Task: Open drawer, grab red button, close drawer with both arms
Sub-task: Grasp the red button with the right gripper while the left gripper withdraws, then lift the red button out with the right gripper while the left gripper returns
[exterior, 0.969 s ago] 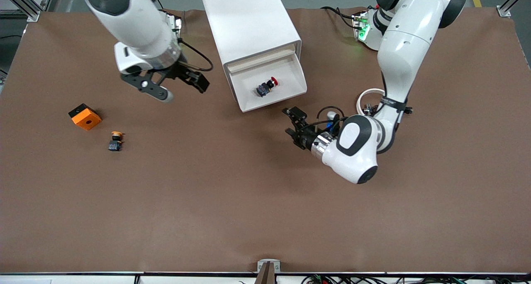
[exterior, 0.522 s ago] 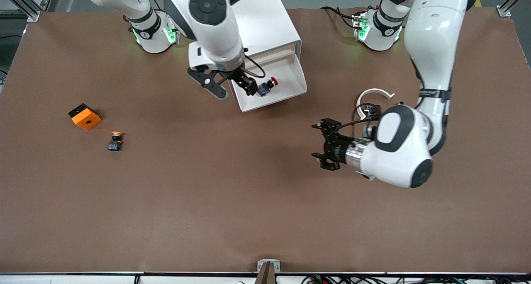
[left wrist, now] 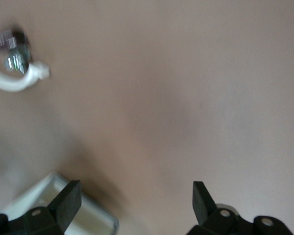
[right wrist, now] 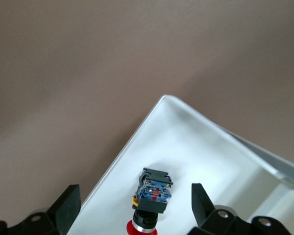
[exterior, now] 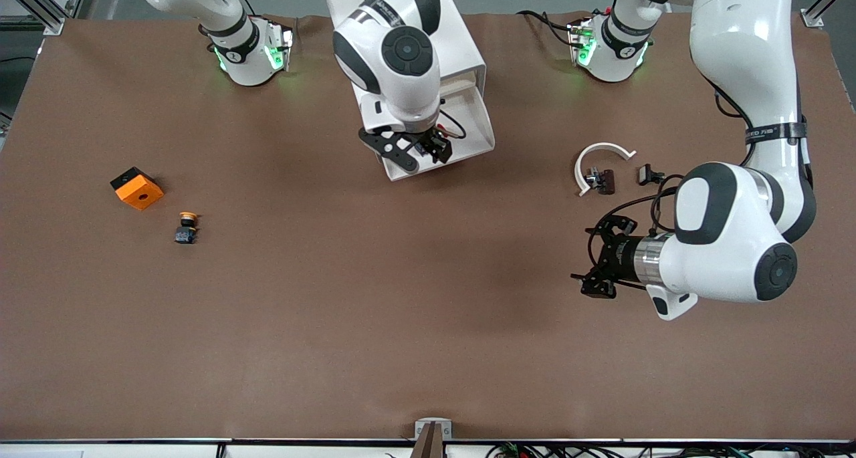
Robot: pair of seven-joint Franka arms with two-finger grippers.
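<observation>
The white drawer [exterior: 479, 128] stands pulled out of its white cabinet [exterior: 401, 37]. The red-capped button [right wrist: 154, 193] lies on its side on the drawer floor, near a corner. My right gripper [exterior: 421, 152] hangs open high over the drawer and hides most of the button in the front view. In the right wrist view the right gripper [right wrist: 134, 205] has one finger on each side of the button, touching nothing. My left gripper [exterior: 593, 257] is open and empty over bare table toward the left arm's end; it also shows in the left wrist view [left wrist: 134, 203].
An orange block [exterior: 136, 188] and a yellow-capped button [exterior: 186, 227] lie toward the right arm's end. A white curved piece [exterior: 602, 156] with small dark parts [exterior: 605, 178] lies on the table near the left forearm, also in the left wrist view [left wrist: 14, 81].
My right arm swung from the right arm's end to over the open drawer and lowered its gripper toward the button. My left arm drew away from the drawer front toward its own end.
</observation>
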